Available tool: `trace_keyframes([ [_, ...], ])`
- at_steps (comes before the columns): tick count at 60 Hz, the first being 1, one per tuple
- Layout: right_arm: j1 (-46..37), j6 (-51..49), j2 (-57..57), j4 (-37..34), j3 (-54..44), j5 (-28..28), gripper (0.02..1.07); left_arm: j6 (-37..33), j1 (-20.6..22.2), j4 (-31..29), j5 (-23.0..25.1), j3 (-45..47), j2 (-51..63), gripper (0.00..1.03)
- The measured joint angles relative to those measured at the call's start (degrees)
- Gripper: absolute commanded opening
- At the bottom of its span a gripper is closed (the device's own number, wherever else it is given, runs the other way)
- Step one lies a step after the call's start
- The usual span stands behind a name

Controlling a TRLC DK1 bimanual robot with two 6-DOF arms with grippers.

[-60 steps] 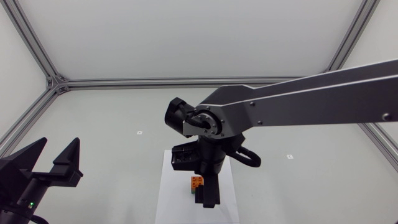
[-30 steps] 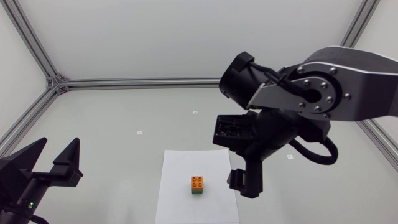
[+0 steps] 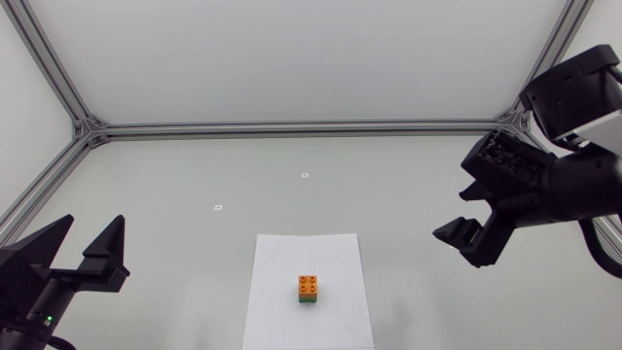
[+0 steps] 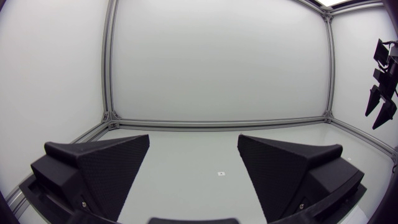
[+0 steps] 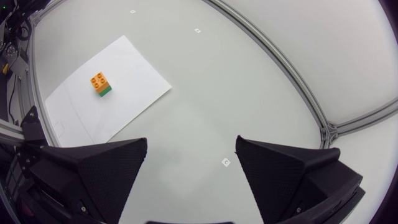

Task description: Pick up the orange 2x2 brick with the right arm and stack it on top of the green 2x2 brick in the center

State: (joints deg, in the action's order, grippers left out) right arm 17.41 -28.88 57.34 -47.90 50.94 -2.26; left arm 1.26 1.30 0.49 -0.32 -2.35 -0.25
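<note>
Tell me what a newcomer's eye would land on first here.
The small orange 2x2 plastic brick sits squarely on the green 2x2 plastic brick, mid-table on a white paper sheet. Next, the matte black right gripper hangs open and empty, right of the stack.

Bright, even light fills every view (diffuse, from overhead); the table carries a mild sheen.

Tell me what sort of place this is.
Probably a robotics test cell in a lab: a white table fenced by an aluminium frame, the left gripper and right gripper over it, and an orange brick stacked on a green brick on a paper sheet.
</note>
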Motion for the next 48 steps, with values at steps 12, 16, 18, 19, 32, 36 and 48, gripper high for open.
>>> trace_keyframes([
  [12, -10.3, 0.2, -6.6, 2.3, -3.7, -2.5, 1.03, 0.0, 0.0, 0.0, 0.0, 0.0, 0.0, 0.99],
  [16, -12.4, 0.1, -8.7, 3.1, -5.7, -3.1, 1.03, 0.0, 0.0, 0.0, 0.0, 0.0, 0.0, 0.99],
  [18, -12.8, -0.1, -9.7, 3.2, -6.6, -3.2, 1.03, 0.0, 0.0, 0.0, 0.0, 0.0, 0.0, 0.99],
  [19, -13.0, -0.3, -10.4, 3.2, -7.2, -3.3, 1.03, 0.0, 0.0, 0.0, 0.0, 0.0, 0.0, 0.99],
  [32, -16.2, -1.4, -19.4, 5.3, -13.0, -3.5, 1.03, 0.0, 0.0, 0.0, 0.0, 0.0, 0.0, 0.99],
  [36, -17.4, -1.4, -22.5, 6.4, -14.8, -3.5, 1.03, 0.0, 0.0, 0.0, 0.0, 0.0, 0.0, 0.99],
  [48, -18.8, -1.4, -33.5, 8.8, -21.0, -2.8, 1.03, 0.0, 0.0, 0.0, 0.0, 0.0, 0.0, 0.99],
])
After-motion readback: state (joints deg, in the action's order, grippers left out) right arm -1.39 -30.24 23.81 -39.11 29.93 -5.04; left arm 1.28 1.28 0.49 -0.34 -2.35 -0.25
